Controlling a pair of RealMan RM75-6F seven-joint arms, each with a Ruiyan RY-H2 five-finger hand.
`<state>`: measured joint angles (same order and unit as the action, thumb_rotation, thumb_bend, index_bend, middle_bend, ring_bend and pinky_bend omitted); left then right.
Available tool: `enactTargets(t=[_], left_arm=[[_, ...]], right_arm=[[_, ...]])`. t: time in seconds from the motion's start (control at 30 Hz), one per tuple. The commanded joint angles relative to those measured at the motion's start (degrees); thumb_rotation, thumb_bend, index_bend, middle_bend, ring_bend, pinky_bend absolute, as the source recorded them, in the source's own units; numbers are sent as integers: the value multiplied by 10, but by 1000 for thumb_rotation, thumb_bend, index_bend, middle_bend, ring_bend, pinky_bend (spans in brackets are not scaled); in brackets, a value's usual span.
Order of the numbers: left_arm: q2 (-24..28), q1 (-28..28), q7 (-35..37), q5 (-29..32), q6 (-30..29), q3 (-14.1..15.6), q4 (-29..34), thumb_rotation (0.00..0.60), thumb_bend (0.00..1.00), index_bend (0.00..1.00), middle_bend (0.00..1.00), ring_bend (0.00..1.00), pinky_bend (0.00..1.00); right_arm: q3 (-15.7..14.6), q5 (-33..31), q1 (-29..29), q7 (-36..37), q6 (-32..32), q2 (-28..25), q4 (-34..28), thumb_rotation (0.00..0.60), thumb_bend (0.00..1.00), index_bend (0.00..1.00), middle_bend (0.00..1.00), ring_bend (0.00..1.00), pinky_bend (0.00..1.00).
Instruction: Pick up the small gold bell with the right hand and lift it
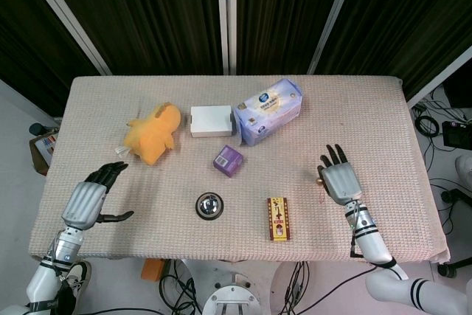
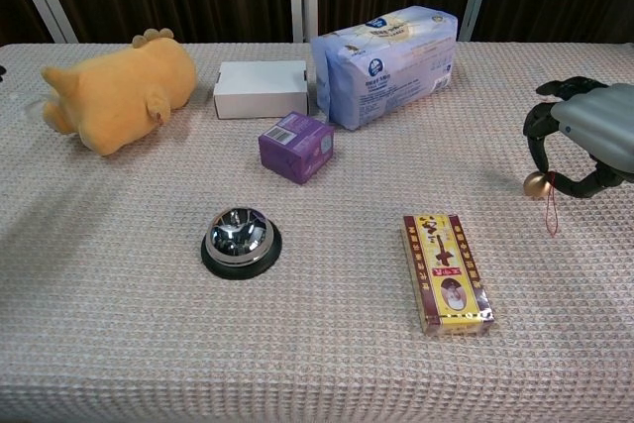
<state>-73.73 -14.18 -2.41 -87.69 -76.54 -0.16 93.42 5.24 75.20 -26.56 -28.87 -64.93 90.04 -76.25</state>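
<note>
The small gold bell (image 2: 537,183) with a thin red cord hanging under it is pinched between thumb and a finger of my right hand (image 2: 590,140) at the right edge of the chest view, low over the cloth. From the head view the right hand (image 1: 338,180) covers most of the bell, and only a sliver of the bell (image 1: 319,180) peeks out at its left side. My left hand (image 1: 92,198) hovers at the near left of the table with fingers apart and nothing in it.
A red-and-yellow box (image 2: 447,271) lies near the bell, left of the right hand. A silver call bell (image 2: 241,238), purple box (image 2: 296,146), white box (image 2: 261,88), blue tissue pack (image 2: 386,61) and orange plush (image 2: 121,91) fill the middle and back.
</note>
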Motion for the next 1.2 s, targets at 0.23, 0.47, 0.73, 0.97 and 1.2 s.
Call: enactTargets(t=[0.23,0.47,0.73,0.97,1.2], left_arm=[[-1,0,-2,1,1,0,-1,456,97,108,96,100,244],[0,2,-4,1,-5,-2,1,455,98,108,96,100,244],[35,15,-31,-9,-41,-8,20,455,98,108,96,99,244],[88,49,-71,-25,-85,10,41,444,97,108,96,99,243],[102,93,-76,-31,-112,42,20,375,98,108,88,84,232]], right_arm=[[-2,-13,-1,-12,13,-12,-14,600,224,524,168,0,0],[-4,-9,1,-3,11,-38,-48,600,181,223,103,0,0],[-42,57,77,0,-113,-191,-194,600,109,0,0,0,0],[-93,109,198,112,-264,-293,-211,600,96,0,0,0,0],[-101,99,243,216,-279,-306,-164,600,96,0,0,0,0]])
